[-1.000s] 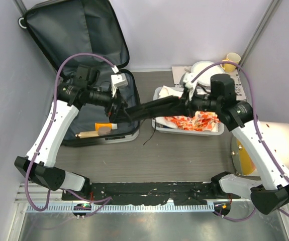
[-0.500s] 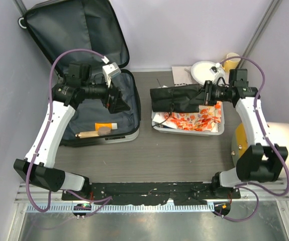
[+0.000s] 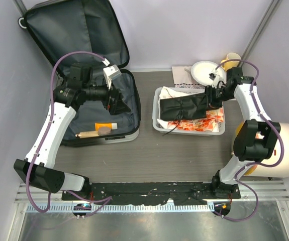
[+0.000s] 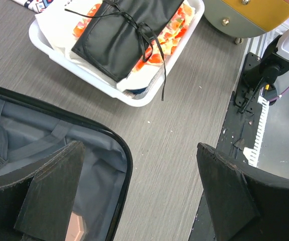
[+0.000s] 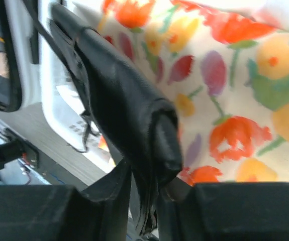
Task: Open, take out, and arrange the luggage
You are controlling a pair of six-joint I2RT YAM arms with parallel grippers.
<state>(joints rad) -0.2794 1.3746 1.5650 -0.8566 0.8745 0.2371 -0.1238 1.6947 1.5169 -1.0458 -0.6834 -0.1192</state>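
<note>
Upper left of the top view: luggage (image 3: 74,30) open, lid leaning up against the back wall, base flat on the table (image 3: 149,155), grey lining showing. In the base's near end, an orange-and-white tube (image 3: 105,125) beside a wooden-handled thing too small to identify. Over the base's right side, left gripper (image 3: 119,103), jaws spread wide; in its wrist view, only the lining's edge and tabletop in the gap. Right of centre, a white basket (image 3: 157,123) near the luggage, not touching it. Inside, a black pouch (image 3: 184,106) lying across a floral cloth (image 3: 207,123), tie cord hanging over the near rim. At the pouch's right end, right gripper (image 3: 210,94), jaws narrow, pinching the pouch's end fold. Behind the basket, a white plate (image 3: 202,70) and a yellow cup (image 3: 230,61).
</note>
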